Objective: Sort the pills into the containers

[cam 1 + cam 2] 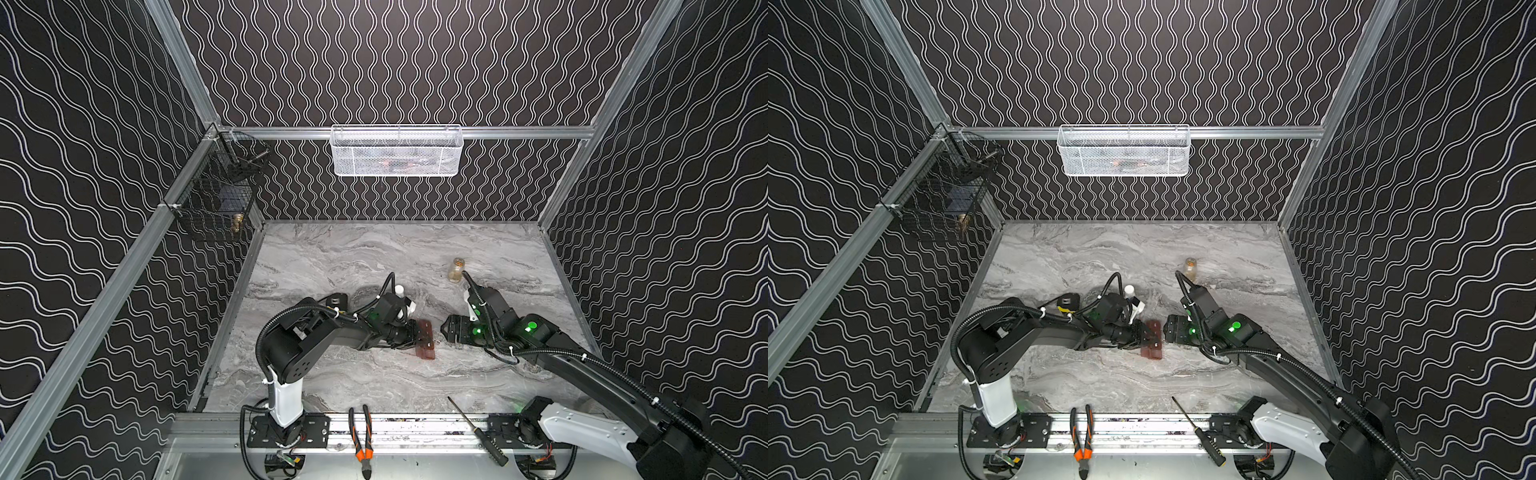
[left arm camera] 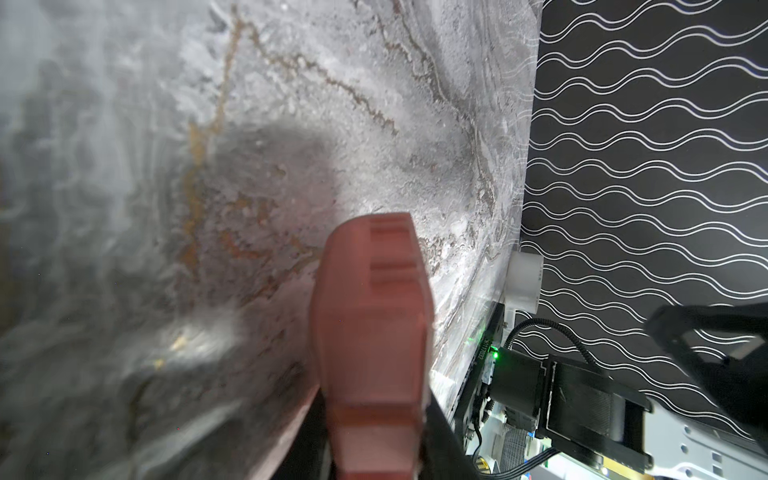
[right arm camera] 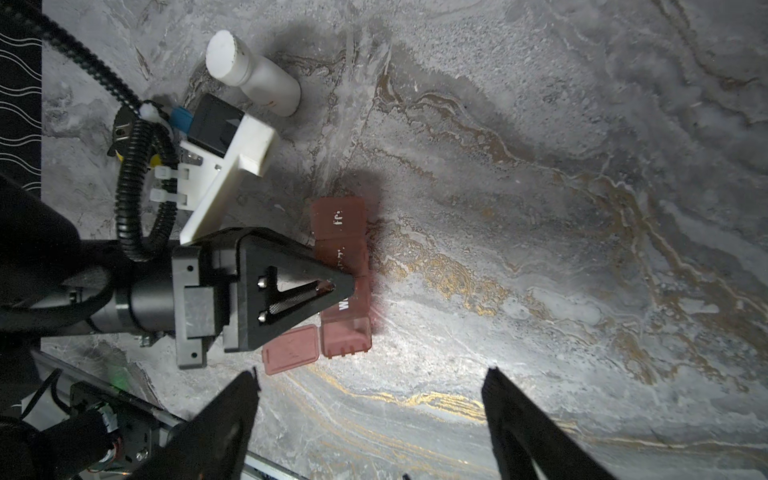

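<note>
My left end effector (image 3: 349, 286) is clamped on the containers (image 3: 338, 220) just above the tabletop (image 3: 540, 208) — near lid (image 3: 291, 349) open; my right end effector (image 3: 372, 374), spread wide, is just right of them.

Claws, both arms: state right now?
Left claw: closed, pinching the reddish-brown plastic four-compartment pill strip.
Right claw: open, holding nothing.

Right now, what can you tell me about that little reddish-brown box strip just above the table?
The pill strip is translucent reddish-brown plastic: four joined square compartments with white lettering on the lids. It is held just above the marble table. One end lid is flipped open; the others look shut. The left pincer is closed on its edge.
</note>
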Robot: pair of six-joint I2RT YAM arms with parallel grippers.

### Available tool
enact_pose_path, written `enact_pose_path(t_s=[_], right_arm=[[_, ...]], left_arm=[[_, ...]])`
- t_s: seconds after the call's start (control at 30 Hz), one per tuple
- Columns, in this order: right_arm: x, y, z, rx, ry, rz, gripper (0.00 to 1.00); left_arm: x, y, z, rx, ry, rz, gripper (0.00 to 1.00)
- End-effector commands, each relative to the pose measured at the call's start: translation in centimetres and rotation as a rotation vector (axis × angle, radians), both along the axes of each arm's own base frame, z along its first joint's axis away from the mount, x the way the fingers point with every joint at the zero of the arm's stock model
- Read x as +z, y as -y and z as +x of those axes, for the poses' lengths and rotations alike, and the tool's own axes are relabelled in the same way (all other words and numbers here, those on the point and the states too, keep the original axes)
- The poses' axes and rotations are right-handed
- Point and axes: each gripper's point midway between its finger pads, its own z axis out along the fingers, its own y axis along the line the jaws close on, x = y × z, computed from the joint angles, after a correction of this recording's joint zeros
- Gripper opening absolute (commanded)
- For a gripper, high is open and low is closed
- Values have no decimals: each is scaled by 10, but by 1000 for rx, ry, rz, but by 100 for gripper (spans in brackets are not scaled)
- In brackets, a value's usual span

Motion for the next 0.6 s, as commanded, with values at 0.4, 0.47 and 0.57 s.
enact_pose_path(t_s=[0.4,0.47,0.57], right_arm=[[-2,-2,1,1,-10,10,87],[-1,-2,1,2,-8,12,87],[-1,-1,1,-2,-9,11,87]], left_arm=[[-11,-6,-5,-23,-21,33,52],[-10,-7,-5,-24,-16,37,54],[-8,-9,-4,-25,-7,48,59]])
